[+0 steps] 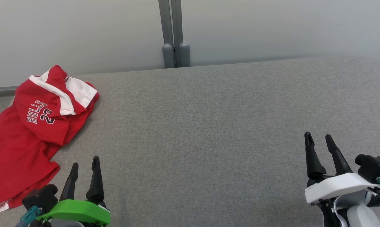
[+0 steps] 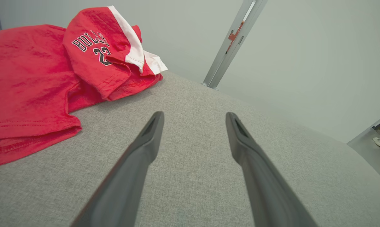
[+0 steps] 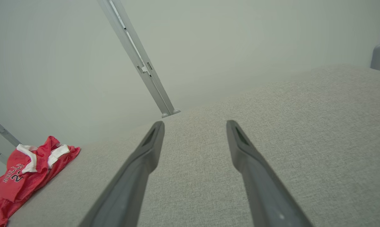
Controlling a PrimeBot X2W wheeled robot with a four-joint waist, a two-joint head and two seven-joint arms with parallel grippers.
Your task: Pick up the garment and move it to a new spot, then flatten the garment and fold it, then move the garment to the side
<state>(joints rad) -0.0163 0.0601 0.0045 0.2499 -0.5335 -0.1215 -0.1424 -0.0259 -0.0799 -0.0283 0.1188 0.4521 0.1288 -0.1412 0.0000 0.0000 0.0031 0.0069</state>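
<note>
While both arms hang low over the pad, the garment (image 1: 29, 126) lies crumpled at 9 o'clock in the head view, on the left edge of the grey fabric surface (image 1: 208, 126), running off frame there

Garment: red T-shirt, white bands at the sleeve or collar end, "BULLS 23" in dark print, sideways to the head camera. Upper part is folded over the body, wrinkled throughout. Hem end sits toward 7 o'clock with a small red-and-white label at the corner

Left gripper (image 1: 85, 160), green housing, 7 o'clock: fingers spread apart, nothing between them, just beside the shirt's hem, not touching. Right gripper (image 1: 318, 135), white housing, 4 o'clock: fingers spread apart, empty, well apart from the shirt

Surface: coarse grey weave, flat, rounded far edge. Room: plain pale wall (image 1: 271, 28) behind it, grey metal post (image 1: 174, 31) at 12 o'clock standing at the far edge. Left wrist view: a strip of floor at 4 o'clock with a person's foot (image 2: 378, 142) in a white shoe
</note>
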